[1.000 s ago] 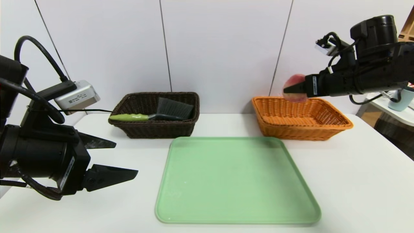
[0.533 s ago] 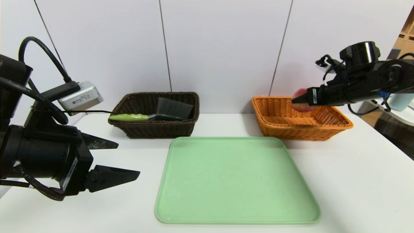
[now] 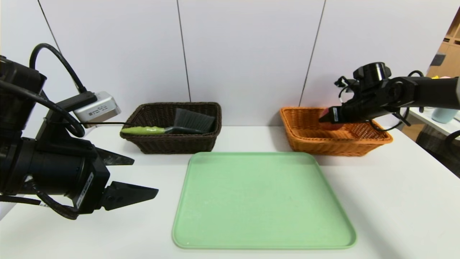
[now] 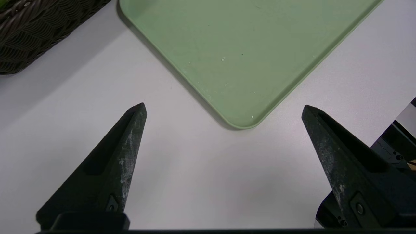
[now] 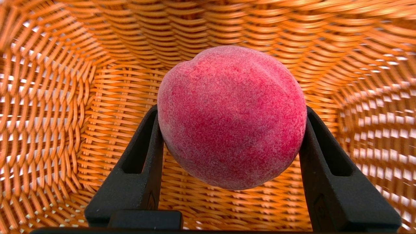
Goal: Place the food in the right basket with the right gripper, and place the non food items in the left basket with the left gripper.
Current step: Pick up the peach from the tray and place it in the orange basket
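1. The orange-tan rectangular woven wicker basket (image 3: 334, 145) has the round pinkish-red peach (image 5: 232, 118) within its walls, clamped between the jaws of the black right gripper (image 3: 327, 118).
2. The dark brown rectangular woven wicker basket (image 3: 176, 145) holds a black-bristled brush with a green handle (image 3: 143, 130) – bristles inside, handle lying across the near rim.
3. The flat pale-green rectangular tray (image 3: 264, 201) is bare, apart from a few specks.
4. In the head view the right gripper covers part of the peach; whether the fruit touches the basket floor, I cannot tell. The left arm is cut off by that view's edge.
5. The black left gripper (image 3: 138, 178) hangs wide open and without a load over the white table (image 3: 402, 201), to the left of the tray.
6. The tray's far edge lies just in front of both baskets – between the baskets is a stretch of open table.
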Robot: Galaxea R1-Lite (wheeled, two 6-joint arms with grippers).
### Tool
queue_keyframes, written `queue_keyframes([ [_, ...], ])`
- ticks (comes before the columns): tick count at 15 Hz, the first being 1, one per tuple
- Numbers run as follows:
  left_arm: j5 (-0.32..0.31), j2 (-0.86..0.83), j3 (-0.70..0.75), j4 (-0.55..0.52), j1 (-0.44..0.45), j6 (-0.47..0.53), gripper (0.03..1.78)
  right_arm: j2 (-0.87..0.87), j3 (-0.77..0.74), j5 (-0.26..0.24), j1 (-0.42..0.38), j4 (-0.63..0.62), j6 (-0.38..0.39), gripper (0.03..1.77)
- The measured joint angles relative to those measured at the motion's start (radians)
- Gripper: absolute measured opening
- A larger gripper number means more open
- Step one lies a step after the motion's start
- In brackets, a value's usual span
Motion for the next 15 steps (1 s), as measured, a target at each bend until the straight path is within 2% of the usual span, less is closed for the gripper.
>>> queue_keyframes([
  [2, 0.0, 0.006, 0.0, 0.0, 0.0, 0.0, 1.69, 0.029, -0.027, 0.0, 0.002, 0.016, -0.014, 1.15],
  [8, 0.001, 0.014, -0.001, 0.0, 0.001, 0.0, 1.69, 0.053, -0.036, 0.002, 0.012, 0.024, -0.02, 1.45],
  [15, 0.003, -0.001, -0.02, 0.001, 0.002, -0.006, 1.69, -0.033, -0.037, 0.014, 0.013, 0.056, -0.025, 1.6],
])
